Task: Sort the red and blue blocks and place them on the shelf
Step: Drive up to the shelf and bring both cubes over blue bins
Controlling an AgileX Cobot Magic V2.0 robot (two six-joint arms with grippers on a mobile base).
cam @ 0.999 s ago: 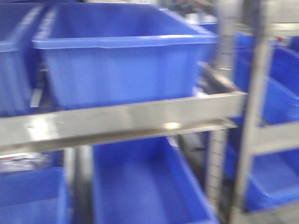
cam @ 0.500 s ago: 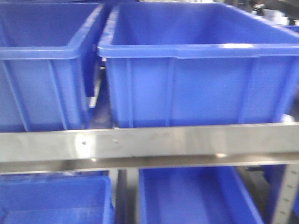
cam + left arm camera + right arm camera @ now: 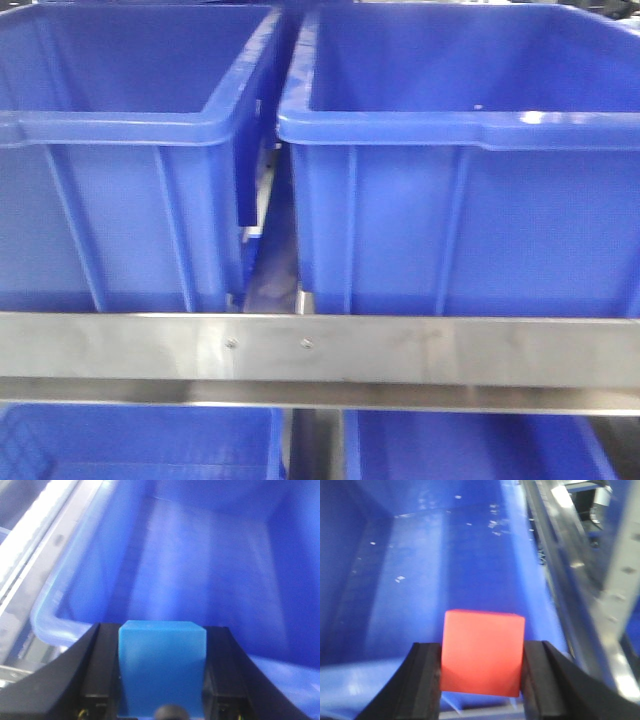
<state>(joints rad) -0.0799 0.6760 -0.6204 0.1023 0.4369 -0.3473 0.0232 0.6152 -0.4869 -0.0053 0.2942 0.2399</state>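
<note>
Red block (image 3: 482,652) pinched in your right tool (image 3: 482,647), blue block (image 3: 162,667) in your left tool (image 3: 162,640), each over a bin (image 3: 225,555); front view has swung square onto the shelf (image 3: 420,345), so release seems near.

No writing, label, brand or number is legible on the blue bins (image 3: 470,220), the shelf (image 3: 430,350), the red block (image 3: 482,652) or the blue block (image 3: 162,672).
</note>
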